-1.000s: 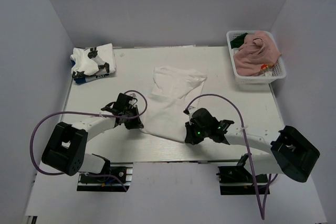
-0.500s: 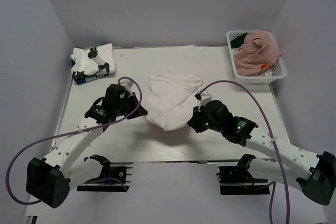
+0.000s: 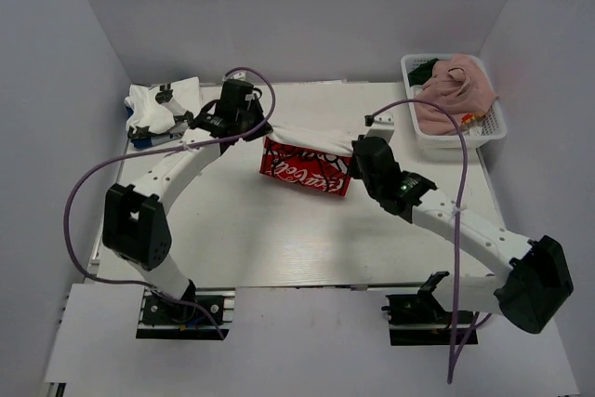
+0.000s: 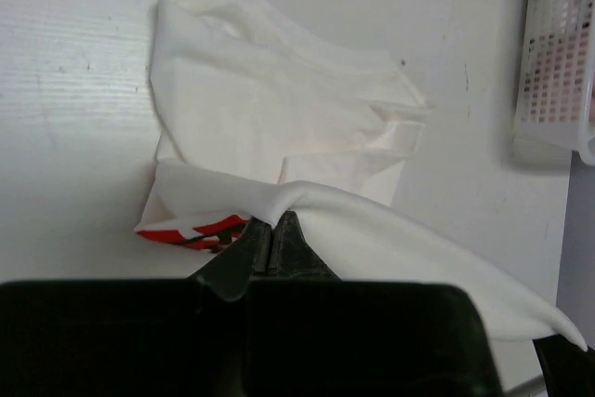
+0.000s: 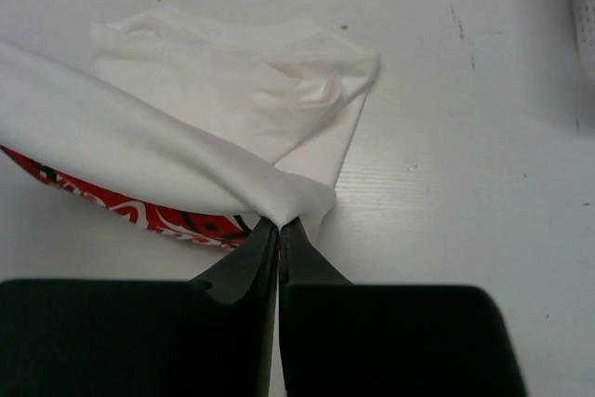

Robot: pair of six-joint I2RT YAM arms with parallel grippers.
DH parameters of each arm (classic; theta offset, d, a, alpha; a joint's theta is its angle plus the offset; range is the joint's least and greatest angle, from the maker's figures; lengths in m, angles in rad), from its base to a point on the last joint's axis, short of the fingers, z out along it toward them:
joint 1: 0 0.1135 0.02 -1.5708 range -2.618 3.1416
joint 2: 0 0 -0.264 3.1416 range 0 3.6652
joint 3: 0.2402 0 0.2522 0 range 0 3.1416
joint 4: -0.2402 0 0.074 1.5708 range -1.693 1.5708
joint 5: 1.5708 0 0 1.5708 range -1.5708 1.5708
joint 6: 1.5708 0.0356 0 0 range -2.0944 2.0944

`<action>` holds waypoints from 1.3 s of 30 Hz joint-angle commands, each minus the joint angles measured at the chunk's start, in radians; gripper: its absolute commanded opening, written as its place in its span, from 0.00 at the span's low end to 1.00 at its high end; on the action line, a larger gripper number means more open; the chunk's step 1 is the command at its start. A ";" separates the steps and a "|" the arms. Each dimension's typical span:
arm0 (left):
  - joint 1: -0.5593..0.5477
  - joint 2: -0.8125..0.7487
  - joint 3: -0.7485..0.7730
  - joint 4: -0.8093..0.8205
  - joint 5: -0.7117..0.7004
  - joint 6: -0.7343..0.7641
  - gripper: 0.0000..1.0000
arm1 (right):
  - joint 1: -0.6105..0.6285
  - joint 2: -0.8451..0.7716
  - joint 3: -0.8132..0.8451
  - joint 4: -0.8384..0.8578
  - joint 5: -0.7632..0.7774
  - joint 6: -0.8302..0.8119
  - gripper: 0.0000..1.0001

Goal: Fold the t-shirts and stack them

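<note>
A white t-shirt with red Coca-Cola print [image 3: 305, 166] hangs stretched between my two grippers over the middle of the table, red print facing the camera. My left gripper [image 3: 263, 127] is shut on its left edge [image 4: 279, 202]. My right gripper [image 3: 355, 148] is shut on its right edge [image 5: 288, 200]. The shirt's lower half lies on the table in both wrist views [image 4: 270, 109] [image 5: 232, 90]. A folded white shirt with black print [image 3: 165, 111] lies at the far left corner. A dusty pink shirt [image 3: 452, 95] and a dark green one [image 3: 421, 72] sit in the basket.
A white lattice basket [image 3: 493, 127] stands at the far right corner; it also shows at the right of the left wrist view [image 4: 558, 53]. Purple cables loop over both arms. Grey walls close in the table [image 3: 232, 230] on three sides.
Both grippers have carried the shirt's near edge up and away toward the far side. The fold has turned over and the red print now shows.
</note>
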 commanded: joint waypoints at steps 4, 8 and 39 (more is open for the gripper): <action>0.038 0.169 0.232 -0.039 -0.111 0.031 0.00 | -0.157 0.135 0.151 0.078 -0.019 -0.059 0.00; 0.070 0.299 0.393 -0.057 -0.099 0.042 0.00 | -0.229 0.269 0.237 0.089 -0.123 -0.082 0.00; 0.113 0.722 0.699 0.219 0.380 0.203 1.00 | -0.407 0.709 0.551 0.177 -0.738 -0.039 0.90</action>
